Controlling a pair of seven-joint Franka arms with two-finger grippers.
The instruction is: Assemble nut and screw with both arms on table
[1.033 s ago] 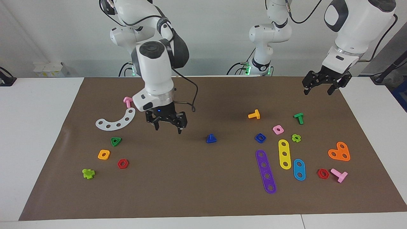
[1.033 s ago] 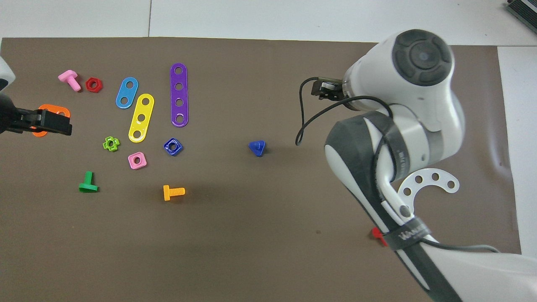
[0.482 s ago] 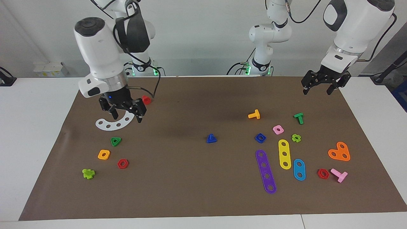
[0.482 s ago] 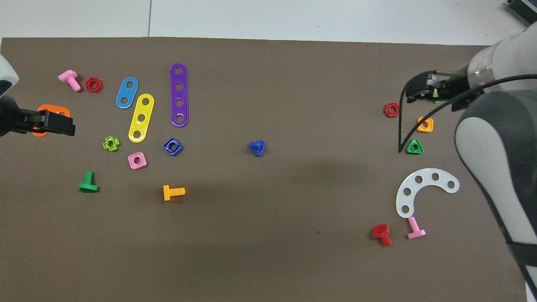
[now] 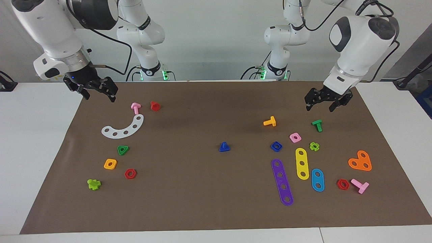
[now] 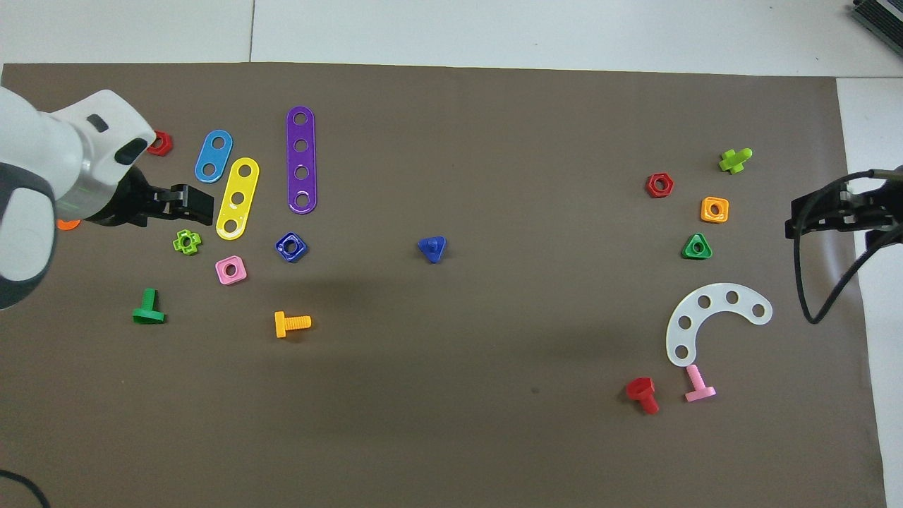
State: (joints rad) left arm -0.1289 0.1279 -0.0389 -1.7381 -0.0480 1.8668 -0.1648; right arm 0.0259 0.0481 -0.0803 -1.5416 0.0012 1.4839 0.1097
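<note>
The blue nut [image 5: 276, 146] lies flat on the brown mat [image 5: 202, 195] toward the left arm's end, beside a pink square nut [image 5: 295, 137]; it also shows in the overhead view [image 6: 291, 246]. The dark blue screw [image 5: 224, 147] stands on its triangular head near the mat's middle, and shows in the overhead view [image 6: 432, 248]. My left gripper [image 5: 319, 108] is open and empty, up over the mat near a green bolt [image 5: 317, 125]; overhead [image 6: 197, 204] it covers mat beside the yellow strip. My right gripper [image 5: 98, 98] is open and empty over the mat's edge at its own end [image 6: 801, 219].
Purple [image 5: 282, 182], yellow [image 5: 301, 163] and light blue [image 5: 317, 180] strips, an orange heart plate [image 5: 360, 161] and an orange bolt [image 5: 270, 121] lie near the nut. A white arc [image 5: 123, 128], green triangular nut [image 5: 123, 150], orange-yellow nut [image 5: 110, 164] and red nut [image 5: 130, 173] lie at the right arm's end.
The right arm has swung from over the mat's middle back to the mat's edge at its own end, gripper open. The left gripper has moved inward and lower over the mat.
</note>
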